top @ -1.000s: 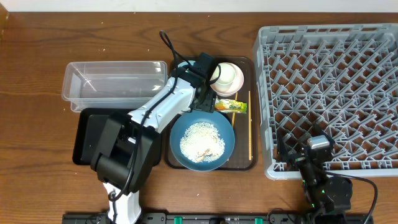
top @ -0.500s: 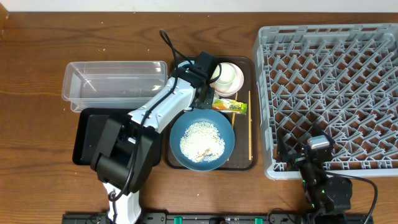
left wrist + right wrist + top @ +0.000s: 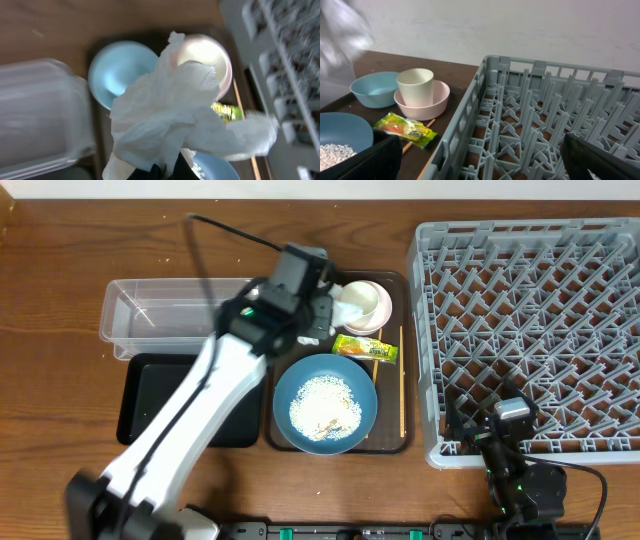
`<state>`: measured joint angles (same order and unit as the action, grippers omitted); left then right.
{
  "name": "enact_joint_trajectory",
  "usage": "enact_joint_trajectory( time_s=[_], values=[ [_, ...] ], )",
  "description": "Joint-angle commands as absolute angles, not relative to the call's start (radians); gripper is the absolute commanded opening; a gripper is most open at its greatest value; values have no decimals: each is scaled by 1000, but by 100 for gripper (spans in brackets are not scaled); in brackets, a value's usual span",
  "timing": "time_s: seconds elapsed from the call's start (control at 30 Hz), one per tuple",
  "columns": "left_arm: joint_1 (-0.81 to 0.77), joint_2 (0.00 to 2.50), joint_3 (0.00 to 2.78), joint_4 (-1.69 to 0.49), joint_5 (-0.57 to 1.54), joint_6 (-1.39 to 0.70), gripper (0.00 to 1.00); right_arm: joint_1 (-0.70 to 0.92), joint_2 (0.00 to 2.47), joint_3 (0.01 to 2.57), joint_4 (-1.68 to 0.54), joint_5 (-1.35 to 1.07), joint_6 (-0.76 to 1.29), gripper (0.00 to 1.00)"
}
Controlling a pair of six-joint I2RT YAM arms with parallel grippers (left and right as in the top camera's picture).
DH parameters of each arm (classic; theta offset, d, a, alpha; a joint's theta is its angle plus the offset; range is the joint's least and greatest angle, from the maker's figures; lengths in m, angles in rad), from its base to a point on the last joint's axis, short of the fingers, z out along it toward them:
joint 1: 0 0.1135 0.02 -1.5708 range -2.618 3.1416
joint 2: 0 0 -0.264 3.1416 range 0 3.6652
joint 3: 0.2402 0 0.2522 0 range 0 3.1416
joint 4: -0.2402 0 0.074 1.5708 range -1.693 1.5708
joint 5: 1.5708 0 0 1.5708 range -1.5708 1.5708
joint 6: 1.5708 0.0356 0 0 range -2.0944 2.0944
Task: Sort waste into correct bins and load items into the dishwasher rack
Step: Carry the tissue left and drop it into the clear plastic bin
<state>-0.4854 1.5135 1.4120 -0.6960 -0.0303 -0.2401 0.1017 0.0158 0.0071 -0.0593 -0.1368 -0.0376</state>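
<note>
My left gripper (image 3: pixel 318 315) is shut on the crumpled white napkin (image 3: pixel 175 110) and holds it in the air over the brown tray. Under it lie the light-blue bowl (image 3: pixel 120 70), the pink bowl (image 3: pixel 220 65) and the yellow-green wrapper (image 3: pixel 365 350). The white cup (image 3: pixel 415 85) stands inside the pink bowl (image 3: pixel 432 102). Loose rice fills the dark-blue bowl (image 3: pixel 325 405). The chopsticks (image 3: pixel 402 380) lie along the tray's right side. My right gripper (image 3: pixel 497 418) stands open and holds nothing at the front left corner of the grey rack (image 3: pixel 530 330).
The clear tub (image 3: pixel 180 315) stands left of the brown tray (image 3: pixel 395 442), with the black tray (image 3: pixel 150 395) in front of it. The left arm stretches diagonally over the black tray. The rack's wall (image 3: pixel 465 125) rises right beside the brown tray.
The left gripper closed on the napkin and lifted it off the tray. The left arm now stretches up high. The right arm has not moved.
</note>
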Motion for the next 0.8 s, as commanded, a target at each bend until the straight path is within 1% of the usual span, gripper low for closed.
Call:
enact_joint_trajectory(
  time_s=[0.0,0.07,0.17,0.33,0.5,0.77],
  values=[
    [-447,1449,1412,-702,-191,-245,6,110,13,6,-64,-131,-39,99],
    [-415,1424,1412,-704,-278,-245,6,110,13,6,-64,-131,-39,99],
    [-362,1426,1412,-721,-343,-245,6,110,13,6,-64,-131,-39,99],
    [-257,1477,1411,-759,-346,-245,6,110,13,6,-64,-131,-39,99],
    [-171,1589,1411,-754,-345,-246,6,110,13,6,-64,-131,-39,99],
    [-133,1744,1411,-711,-345,-245,7,110,13,6,-64,-131,-39,99]
  ],
)
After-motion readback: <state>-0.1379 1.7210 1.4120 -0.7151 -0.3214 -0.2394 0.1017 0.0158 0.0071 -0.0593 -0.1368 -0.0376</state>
